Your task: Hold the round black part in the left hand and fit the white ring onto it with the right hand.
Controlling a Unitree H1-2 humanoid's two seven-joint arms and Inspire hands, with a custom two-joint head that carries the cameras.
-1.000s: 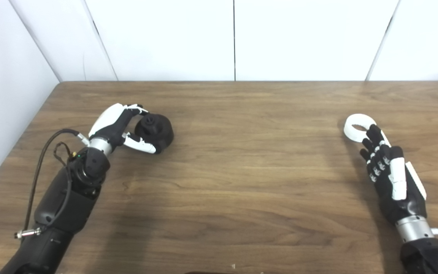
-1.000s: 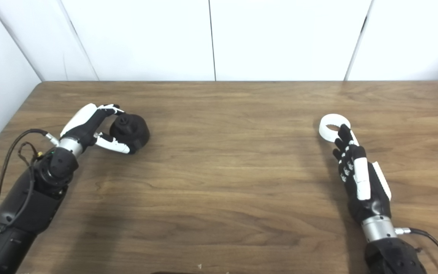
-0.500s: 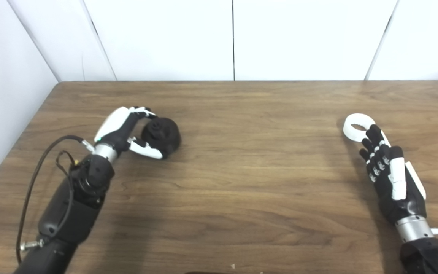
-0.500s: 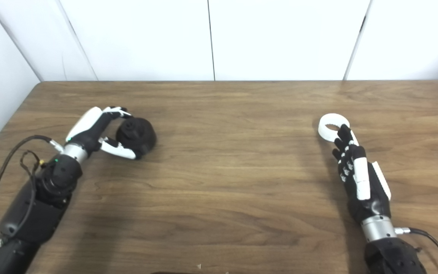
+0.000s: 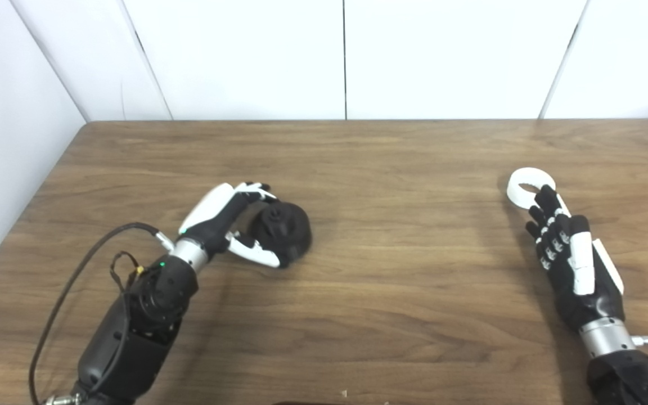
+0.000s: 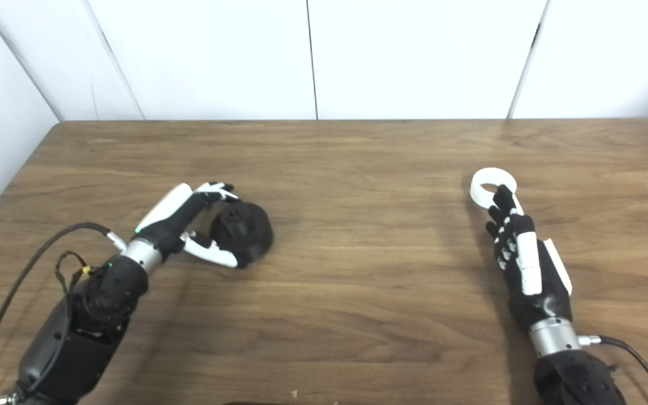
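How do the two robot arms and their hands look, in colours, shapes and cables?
Both arms are black with a silver metal ring at the wrist. The left hand has a white back and white fingers with dark joints; small green lights glow near its wrist, and a black cable loops beside the forearm. The right hand is mostly black with white panels; a cable leaves its wrist.

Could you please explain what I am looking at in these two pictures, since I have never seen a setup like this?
Both pictures come from two cameras side by side on a humanoid robot's head, looking down at a wooden table, so they show one scene. The two dark arms entering from the bottom end in fingered hands. The left hand grips a round black part. The right hand has its fingers above a white ring; it does not grip the ring. The ring is meant to be fitted onto the black part; they are still far apart.
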